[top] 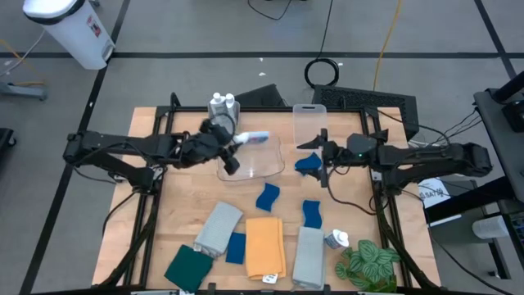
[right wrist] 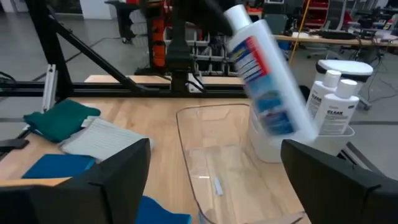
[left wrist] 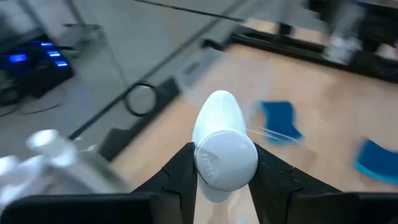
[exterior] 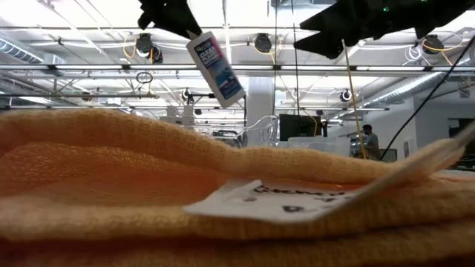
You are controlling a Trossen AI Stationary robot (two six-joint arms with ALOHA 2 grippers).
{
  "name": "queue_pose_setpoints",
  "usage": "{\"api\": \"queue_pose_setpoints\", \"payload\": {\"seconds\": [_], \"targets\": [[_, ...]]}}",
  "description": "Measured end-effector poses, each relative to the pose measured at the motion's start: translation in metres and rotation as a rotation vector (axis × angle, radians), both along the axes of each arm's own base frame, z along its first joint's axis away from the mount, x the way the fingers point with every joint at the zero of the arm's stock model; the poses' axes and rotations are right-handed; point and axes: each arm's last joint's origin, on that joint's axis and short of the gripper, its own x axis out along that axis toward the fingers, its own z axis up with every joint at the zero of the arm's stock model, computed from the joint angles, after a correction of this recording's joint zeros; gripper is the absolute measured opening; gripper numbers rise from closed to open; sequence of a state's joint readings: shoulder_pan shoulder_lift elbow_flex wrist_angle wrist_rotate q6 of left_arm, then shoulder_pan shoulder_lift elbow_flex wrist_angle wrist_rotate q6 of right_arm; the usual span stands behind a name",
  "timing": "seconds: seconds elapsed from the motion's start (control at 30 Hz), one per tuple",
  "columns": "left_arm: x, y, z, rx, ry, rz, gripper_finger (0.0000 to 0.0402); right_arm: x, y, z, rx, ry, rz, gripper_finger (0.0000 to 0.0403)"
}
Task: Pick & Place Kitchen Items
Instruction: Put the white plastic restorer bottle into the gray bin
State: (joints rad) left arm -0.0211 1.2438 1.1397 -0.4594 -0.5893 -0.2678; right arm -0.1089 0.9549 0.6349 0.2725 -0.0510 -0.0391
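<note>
White bottle (top: 253,138) above clear bin (top: 250,157)

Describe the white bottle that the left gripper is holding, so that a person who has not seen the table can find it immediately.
Start at the clear bin near the back middle of the wooden table. Just above its back edge, the left gripper holds a white bottle by its cap end. Unlike the white bottles standing together at the table's back edge, it hangs tilted in the air, showing its blue and red label.

Four white bottles (top: 254,138), three blue sponges (top: 268,197), five folded cloths (top: 264,245), two clear bins (top: 309,123), one leafy plant (top: 367,264), two grippers (top: 232,147).
</note>
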Motion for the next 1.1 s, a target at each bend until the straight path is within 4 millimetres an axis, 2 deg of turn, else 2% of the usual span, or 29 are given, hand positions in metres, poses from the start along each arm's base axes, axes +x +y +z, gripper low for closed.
{"api": "queue_pose_setpoints", "payload": {"seconds": [0.33,0.63,0.83,1.1], "targets": [[-0.038,0.045,0.015,-0.091,0.054,0.273,0.0114,-0.005,0.001,0.004,-0.004,-0.028,-0.002,0.0325],[-0.060,0.082,0.003,-0.252,0.201,0.440,0.0114,-0.004,0.000,0.003,-0.003,-0.024,-0.002,0.0325],[-0.063,0.099,-0.005,-0.294,0.247,0.512,0.0114,-0.004,0.000,0.003,-0.003,-0.024,-0.003,0.0325],[-0.051,0.120,-0.023,-0.347,0.310,0.522,0.0114,-0.005,0.000,0.003,-0.003,-0.024,-0.003,0.0325]]}}
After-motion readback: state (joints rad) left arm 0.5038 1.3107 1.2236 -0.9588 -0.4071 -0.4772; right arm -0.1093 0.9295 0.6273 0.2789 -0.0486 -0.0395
